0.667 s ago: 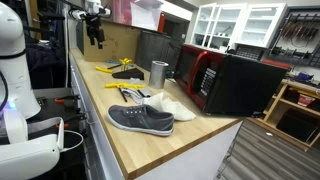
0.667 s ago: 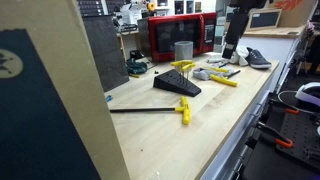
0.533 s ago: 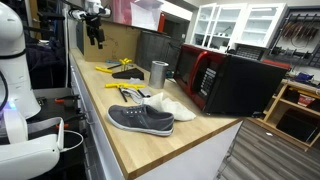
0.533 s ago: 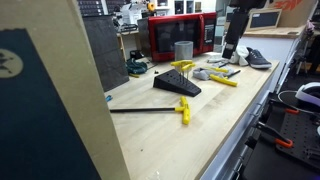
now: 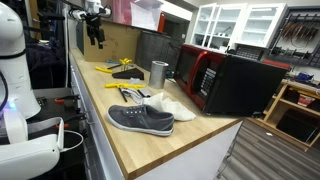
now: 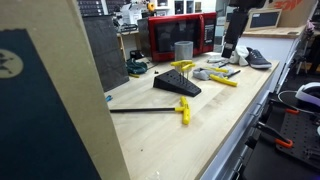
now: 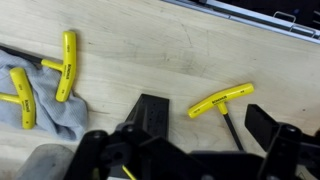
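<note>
Between the earlier pictures and this one, nothing had visibly changed. The gripper (image 5: pixel 97 40) hung at the same height above the far end of the counter (image 5: pixel 135 148), and no thing on it had shifted. The work was therefore at a pause, with nothing gripped or touched.

The jaws stood wide open and empty. In the wrist view the two dark fingers appeared at the lower edge, far from each other, with only bare wood and tools between them.

Under the gripper (image 7: pixel 185 138), in that view, was the black stand (image 7: pixel 150 112), and just to its right lay one yellow T-handle key (image 7: pixel 220 100), flat on the counter and apart from the stand. To the left, two more yellow keys (image 7: pixel 66 66) rested on or against a grey cloth (image 7: pixel 50 112).

In an exterior view the gripper (image 6: pixel 230 55) was well above these tools. A metal cup (image 6: pixel 183 50) and a red microwave (image 6: pixel 180 32) stood behind them, and a grey shoe (image 5: pixel 140 119) lay nearer the other end.
</note>
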Available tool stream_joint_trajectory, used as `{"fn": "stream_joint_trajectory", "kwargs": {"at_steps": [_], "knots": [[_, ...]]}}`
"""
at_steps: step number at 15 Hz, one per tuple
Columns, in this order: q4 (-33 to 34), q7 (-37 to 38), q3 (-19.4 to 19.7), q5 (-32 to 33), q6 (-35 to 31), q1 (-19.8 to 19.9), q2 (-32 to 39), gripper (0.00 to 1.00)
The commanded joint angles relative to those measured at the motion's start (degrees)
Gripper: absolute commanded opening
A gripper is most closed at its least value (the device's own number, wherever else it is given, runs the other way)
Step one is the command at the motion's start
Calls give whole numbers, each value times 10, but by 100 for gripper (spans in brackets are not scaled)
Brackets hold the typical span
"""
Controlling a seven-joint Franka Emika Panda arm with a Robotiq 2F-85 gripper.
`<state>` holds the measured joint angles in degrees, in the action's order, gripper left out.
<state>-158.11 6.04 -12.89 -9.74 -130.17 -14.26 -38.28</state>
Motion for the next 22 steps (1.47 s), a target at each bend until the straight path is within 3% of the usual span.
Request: {"fn": "stream_joint_trajectory", "kwargs": {"at_steps": [1, 13, 22], "knots": [[31, 19, 2, 12, -22, 17, 19, 100], [66, 91, 32, 41, -40, 130, 59, 100], [66, 115, 36, 88, -101, 165, 158, 100]]}}
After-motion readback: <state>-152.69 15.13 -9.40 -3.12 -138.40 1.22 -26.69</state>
